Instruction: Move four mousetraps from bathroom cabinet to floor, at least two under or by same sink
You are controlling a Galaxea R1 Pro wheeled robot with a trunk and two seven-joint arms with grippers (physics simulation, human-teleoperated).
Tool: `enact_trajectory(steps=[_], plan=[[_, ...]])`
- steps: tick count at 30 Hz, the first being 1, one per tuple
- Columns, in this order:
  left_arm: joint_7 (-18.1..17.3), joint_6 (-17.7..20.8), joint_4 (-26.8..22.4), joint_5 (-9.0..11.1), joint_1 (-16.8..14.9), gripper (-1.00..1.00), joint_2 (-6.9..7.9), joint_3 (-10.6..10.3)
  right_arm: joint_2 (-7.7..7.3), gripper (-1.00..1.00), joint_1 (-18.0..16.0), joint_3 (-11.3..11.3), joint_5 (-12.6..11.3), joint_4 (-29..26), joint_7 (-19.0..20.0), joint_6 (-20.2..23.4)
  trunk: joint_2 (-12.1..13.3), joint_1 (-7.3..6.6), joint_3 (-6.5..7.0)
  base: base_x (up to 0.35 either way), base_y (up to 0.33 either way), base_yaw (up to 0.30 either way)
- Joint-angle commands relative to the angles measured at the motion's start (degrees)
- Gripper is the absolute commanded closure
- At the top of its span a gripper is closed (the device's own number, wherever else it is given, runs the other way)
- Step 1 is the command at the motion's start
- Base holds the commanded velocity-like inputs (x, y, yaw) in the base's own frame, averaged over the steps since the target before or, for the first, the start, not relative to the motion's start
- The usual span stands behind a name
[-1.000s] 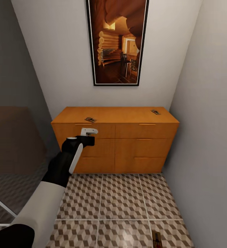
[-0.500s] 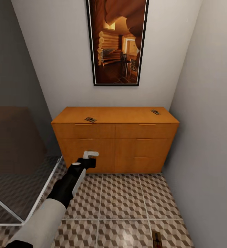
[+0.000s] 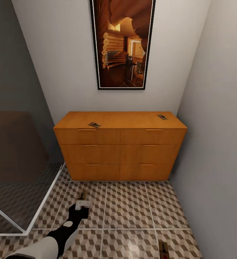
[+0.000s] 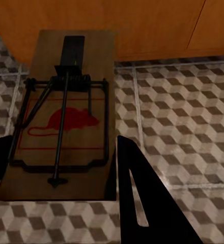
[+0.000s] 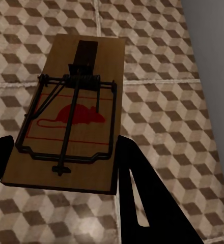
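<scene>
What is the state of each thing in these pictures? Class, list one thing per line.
Cabinet: drawers all shut.
Mousetrap on cabinet top, left: lying flat, untouched.
Mousetrap on cabinet top, right: lying flat, untouched.
Mousetrap in left gripper: held between the fingers, low over the bathroom floor.
Mousetrap in right gripper: held over the tiles.
Left gripper: shut on a trap.
Right gripper: shut on a trap.

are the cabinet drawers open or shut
Shut. In the head view all six drawer fronts of the cabinet sit flush with no gaps, and two mousetraps lie on its flat top.
</scene>
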Motion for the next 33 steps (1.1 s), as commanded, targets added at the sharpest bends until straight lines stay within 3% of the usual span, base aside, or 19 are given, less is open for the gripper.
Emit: enact_trajectory(steps=[1, 5, 9, 12, 15, 17, 22, 25, 29, 33], plan=[[0.48, -5.05, 4.08, 0.11, -0.03, 1.0, 0.17, -0.64, -0.01, 1.0, -0.04, -0.47, 0.42, 0.0, 0.02, -0.24, -0.03, -0.01, -0.04, 0.0, 0.0, 0.0], [0.47, -14.93, 9.48, 0.25, 1.55, 1.0, 0.94, -0.64, -0.03, 1.0, -0.05, -0.48, 0.6, -0.18, -0.02, -0.32, -0.03, -0.01, -0.04, 0.0, 0.0, 0.0], [0.47, -17.72, 10.48, 0.28, 5.18, 1.0, 1.28, -0.64, -0.4, 1.0, -0.03, -0.56, 0.75, -0.99, -0.17, -0.19, -0.03, -0.01, -0.04, 0.0, 0.0, 0.0], [0.51, -20.94, 10.75, 0.34, 8.1, 1.0, 1.11, -0.64, -0.69, 1.0, -0.03, -0.58, 0.81, -6.03, -0.22, 0.75, -0.03, -0.01, -0.04, 0.0, 0.0, 0.0], [0.6, -22.82, 10.81, 0.4, 9.88, 1.0, 0.89, -0.64, -0.79, 1.0, -0.05, -0.61, 0.75, -13.23, -0.11, 5.1, -0.03, -0.01, -0.04, 0.0, 0.0, 0.0], [0.62, -23.51, 10.83, 0.46, 10.9, 1.0, 0.82, -0.64, -0.82, 1.0, -0.04, -0.58, 0.65, -19.25, 0.1, 11.21, -0.03, -0.01, -0.04, 0.0, 0.0, 0.0], [0.67, -23.92, 10.84, 0.59, 13.46, 1.0, 1.14, -0.58, -0.91, 1.0, -0.01, -0.53, 0.61, -26.26, 2.69, 17.37, -0.03, -0.01, -0.04, 0.0, 0.0, 0.0], [0.77, -24.57, 10.84, 0.68, 14.25, 1.0, 2.09, -0.56, -0.93, 1.0, -0.01, -0.46, 0.7, -26.99, 6.13, 17.6, -0.03, -0.01, -0.04, 0.0, 0.0, 0.0], [0.86, -28.16, 10.84, 0.71, 15.53, 1.0, 2.64, -0.55, -1.05, 1.0, 0.0, -0.34, 0.79, -26.74, 8.99, 14.72, -0.03, -0.01, -0.04, 0.0, 0.0, 0.0], [0.9, -29.54, 10.81, 0.72, 16.41, 1.0, 2.86, -0.55, -2.47, 1.0, 0.0, -0.3, 0.82, -24.46, 9.88, 11.43, -0.03, -0.01, -0.04, 0.0, 0.0, 0.0]])
